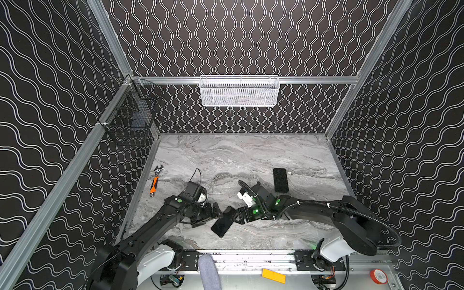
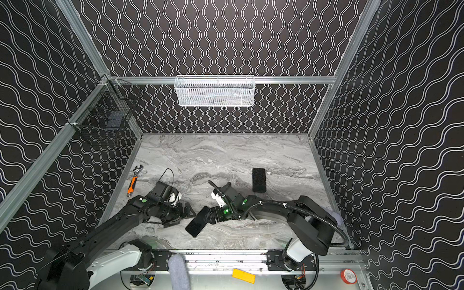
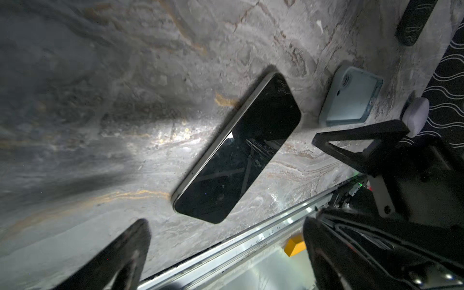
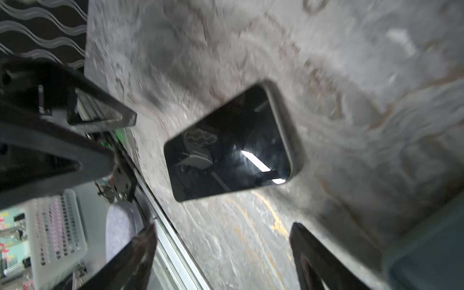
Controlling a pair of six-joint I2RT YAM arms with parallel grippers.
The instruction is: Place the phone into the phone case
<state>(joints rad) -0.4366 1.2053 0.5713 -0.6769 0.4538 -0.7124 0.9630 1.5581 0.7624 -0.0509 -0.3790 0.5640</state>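
Wide and empty hang my left pincer [image 1: 218, 210] and right pincer [image 1: 234, 216]. Between them, near the front edge of the grey marble desk [image 1: 251, 155], lies the flat black phone [image 1: 222, 226]. Next I should pinch its sides and lift it toward the pale blue case [image 3: 351, 100].

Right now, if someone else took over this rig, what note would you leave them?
Left gripper: open, empty, beside the phone.
Right gripper: open, empty, at the phone's rear end.
Phone: flat on the table, screen up, near the front edge.
Case: light blue, empty, beside the phone; not visible in either top view.
Done: nothing yet. Left: pick up the phone, seat it in the case.
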